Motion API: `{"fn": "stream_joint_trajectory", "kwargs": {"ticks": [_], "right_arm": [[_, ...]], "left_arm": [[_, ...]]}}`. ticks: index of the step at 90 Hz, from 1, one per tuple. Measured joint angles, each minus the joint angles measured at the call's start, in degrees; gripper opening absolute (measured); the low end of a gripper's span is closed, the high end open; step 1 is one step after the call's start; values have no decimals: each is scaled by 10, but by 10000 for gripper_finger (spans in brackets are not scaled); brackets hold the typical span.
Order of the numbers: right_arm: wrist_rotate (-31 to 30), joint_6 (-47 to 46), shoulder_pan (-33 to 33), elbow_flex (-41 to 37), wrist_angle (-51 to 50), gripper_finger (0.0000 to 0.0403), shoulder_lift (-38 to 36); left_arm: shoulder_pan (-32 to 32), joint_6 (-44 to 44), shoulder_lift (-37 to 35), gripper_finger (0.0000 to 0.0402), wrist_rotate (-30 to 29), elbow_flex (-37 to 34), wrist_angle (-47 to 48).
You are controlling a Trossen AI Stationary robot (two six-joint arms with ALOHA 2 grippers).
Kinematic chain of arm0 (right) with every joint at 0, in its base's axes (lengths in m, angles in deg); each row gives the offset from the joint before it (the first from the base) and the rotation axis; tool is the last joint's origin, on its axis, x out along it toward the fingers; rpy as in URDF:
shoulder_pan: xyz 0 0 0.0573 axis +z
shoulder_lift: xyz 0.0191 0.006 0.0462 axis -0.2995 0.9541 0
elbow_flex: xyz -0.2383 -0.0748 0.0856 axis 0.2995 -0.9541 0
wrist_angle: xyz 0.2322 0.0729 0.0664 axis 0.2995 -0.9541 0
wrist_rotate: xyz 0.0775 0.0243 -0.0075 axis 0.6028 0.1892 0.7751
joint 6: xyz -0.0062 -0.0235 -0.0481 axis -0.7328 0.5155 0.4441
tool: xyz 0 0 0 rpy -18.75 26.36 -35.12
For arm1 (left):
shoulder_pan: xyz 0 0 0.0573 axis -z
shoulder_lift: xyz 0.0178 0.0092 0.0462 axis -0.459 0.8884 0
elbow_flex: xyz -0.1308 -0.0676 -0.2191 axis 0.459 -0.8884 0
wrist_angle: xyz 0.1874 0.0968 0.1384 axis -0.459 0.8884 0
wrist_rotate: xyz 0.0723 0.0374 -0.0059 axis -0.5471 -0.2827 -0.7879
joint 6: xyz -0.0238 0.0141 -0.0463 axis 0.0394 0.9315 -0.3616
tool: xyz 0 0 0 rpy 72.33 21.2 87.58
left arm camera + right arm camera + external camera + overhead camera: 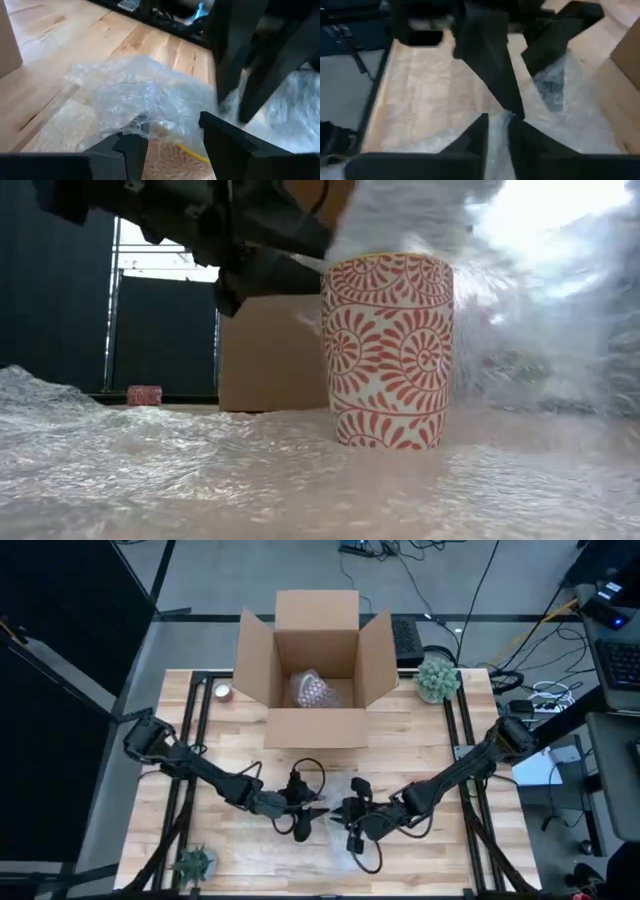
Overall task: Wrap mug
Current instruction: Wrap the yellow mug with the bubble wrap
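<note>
Two dark robot arms meet over the near middle of a wooden bench, where a sheet of bubble wrap is spread across the boards. A white mug patterned with red-orange spirals stands upright on that sheet, seen close from bench height, with a fold of the wrap lifted behind and above its right side.

The left gripper sits just left of centre, its two fingers spread apart on either side of a raised bunch of wrap; in its wrist view a patterned surface with a yellow streak shows through the plastic between the fingers. The right gripper faces it from the right, almost touching. Its fingers stand nearly together with a strip of wrap pinched in the narrow gap between them.

At the far side of the bench an open cardboard box sits with its flaps spread, a bundle of bubble wrap lying inside it. A small round tin rests just left of the box, a pale green ornament lies at the far right corner, and a spiky green plant sits at the near left corner.
</note>
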Motion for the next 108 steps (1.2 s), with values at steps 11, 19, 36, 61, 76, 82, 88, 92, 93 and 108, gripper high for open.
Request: {"fn": "stream_joint_trajectory", "kwargs": {"ticks": [11,19,36,61,76,82,88,92,93,108], "right_arm": [[11,3,0,0,-41,129,-38],[29,8,2,0,-67,160,-63],[116,1,24,1,-107,191,-72],[90,11,23,17,-76,175,26],[96,14,2,78,-147,172,82],[109,15,-5,107,-167,172,104],[117,15,-10,131,-179,172,123],[119,15,-13,143,-186,172,135],[119,15,-14,146,-188,172,137],[142,13,-19,157,-194,171,157]], "left_arm": [[0,0,0,164,0,0,3],[0,-2,0,164,0,0,5],[0,-3,0,164,0,0,7],[0,-3,0,164,0,0,6],[0,-3,0,164,-1,0,6],[0,-3,0,164,-1,0,6],[0,-3,0,164,-2,0,5],[0,-3,0,164,-2,0,5],[0,-3,0,164,-2,0,5],[2,-5,0,164,2,0,-14]]}}
